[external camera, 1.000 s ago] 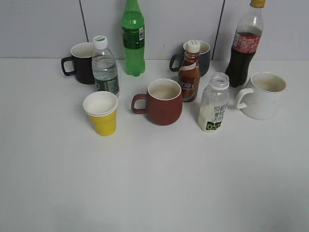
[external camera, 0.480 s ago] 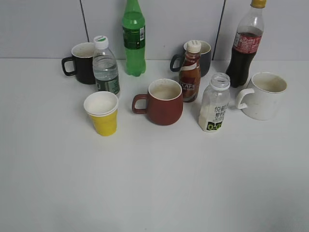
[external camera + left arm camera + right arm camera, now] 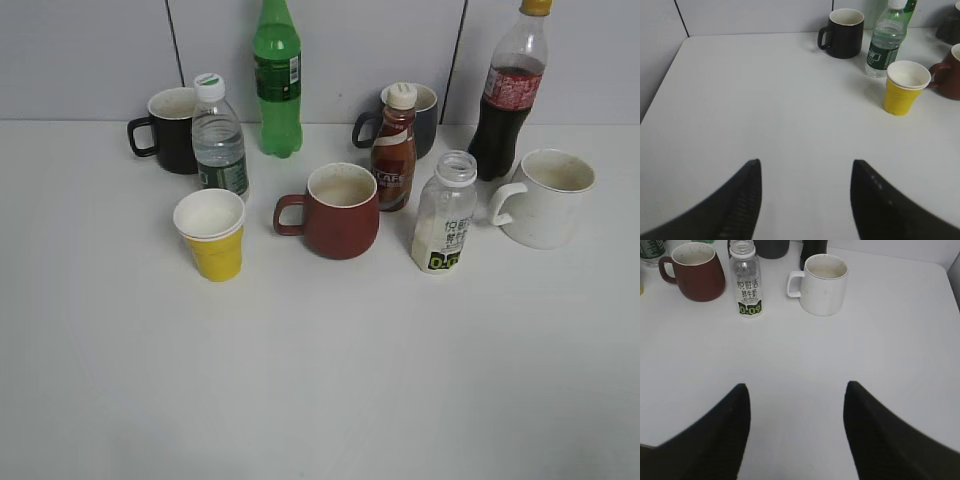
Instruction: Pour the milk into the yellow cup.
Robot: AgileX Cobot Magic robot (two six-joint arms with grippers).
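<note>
The milk bottle (image 3: 443,214) stands upright with its cap off, right of the dark red mug (image 3: 338,212); it also shows in the right wrist view (image 3: 748,280). The yellow cup (image 3: 211,234) stands empty and upright left of the mug, and shows in the left wrist view (image 3: 906,87). My left gripper (image 3: 805,167) is open and empty, over bare table well short of the cup. My right gripper (image 3: 795,390) is open and empty, over bare table in front of the milk. Neither gripper shows in the exterior view.
A water bottle (image 3: 218,140), a black mug (image 3: 170,129), a green bottle (image 3: 276,80), a brown coffee bottle (image 3: 393,150), a dark mug (image 3: 420,115), a cola bottle (image 3: 507,95) and a white mug (image 3: 546,197) crowd the back of the white table (image 3: 320,380).
</note>
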